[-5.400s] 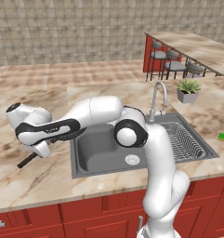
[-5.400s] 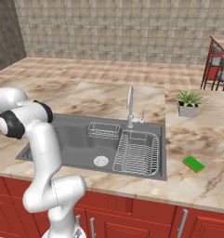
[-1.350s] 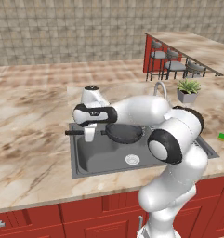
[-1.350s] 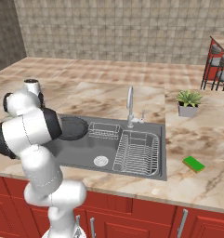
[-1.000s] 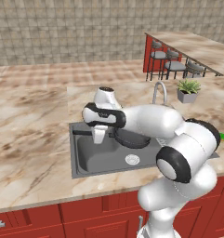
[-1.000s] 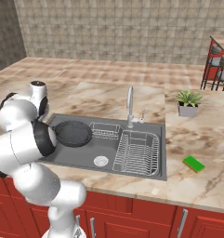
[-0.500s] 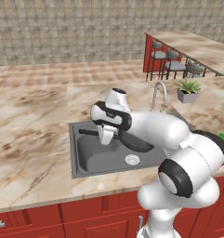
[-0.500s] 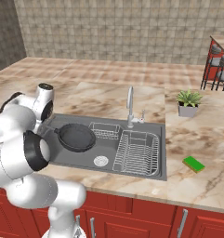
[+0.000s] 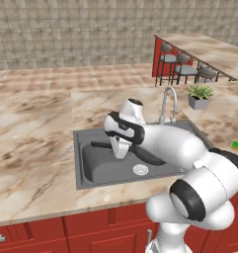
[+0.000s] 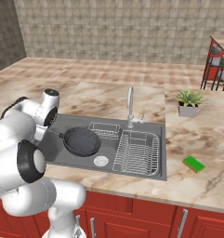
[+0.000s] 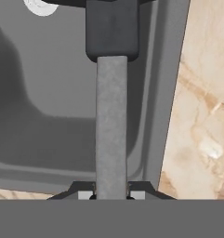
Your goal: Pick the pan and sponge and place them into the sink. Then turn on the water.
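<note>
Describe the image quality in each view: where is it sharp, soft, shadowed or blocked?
Left base view: even light, no glare; the arm blocks much of the pan. Right base view: clearest, pan sharp over the sink, sponge crisp. Hand view: very close, soft; the handle runs up from the tool.

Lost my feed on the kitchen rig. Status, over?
Gripper shut on pan handle, jaws clamping it. Pan over the sink basin. Sponge on the counter, right of the rack. Nothing blocking the basin.
</note>
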